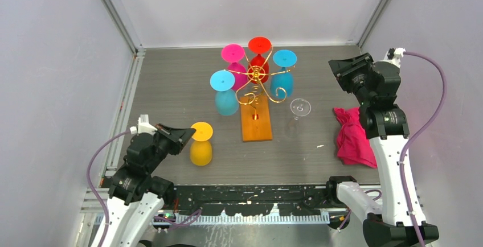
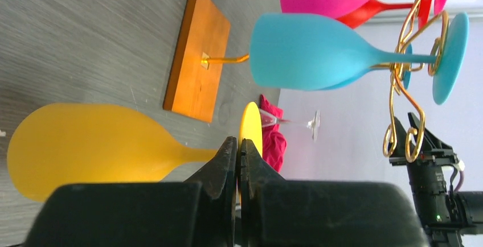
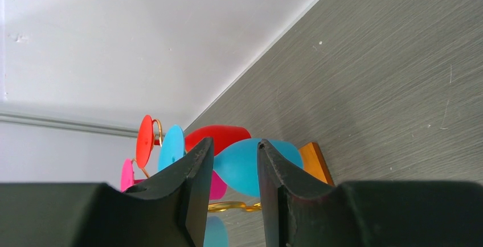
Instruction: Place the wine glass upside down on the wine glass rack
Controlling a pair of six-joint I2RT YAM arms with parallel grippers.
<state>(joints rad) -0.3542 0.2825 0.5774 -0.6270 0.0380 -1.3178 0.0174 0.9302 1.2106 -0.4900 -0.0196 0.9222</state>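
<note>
So the wine glass (image 1: 201, 151) here is the matte yellow one. It hangs upside down just above the desk (image 1: 171, 87), rim down and round foot on top, at the near left, well apart from the wine glass rack (image 1: 255, 123).

The rack sits mid-desk: gold wire scrolls off a central post on an orange-brown wooden base. It already carries two blue glasses (image 1: 226, 102), a magenta one (image 1: 234, 68) and a red one (image 1: 259, 45), all hanging bowl-down. The curl on the front right side looks free.

The left end effector (image 1: 185, 136) is right at the edge of the yellow foot with its jaws squeezed to a thin slit. It's holding the glass by that rim.

The right end effector (image 1: 342, 68) hovers at the far right with a narrow gap, holding nothing.

There's open desk between the yellow glass and the rack's base. On the rack's right side stands a clear glass (image 1: 300, 108), and a pink cloth (image 1: 353, 136) lies past it. The left wall and its rail run close beside the left arm.
</note>
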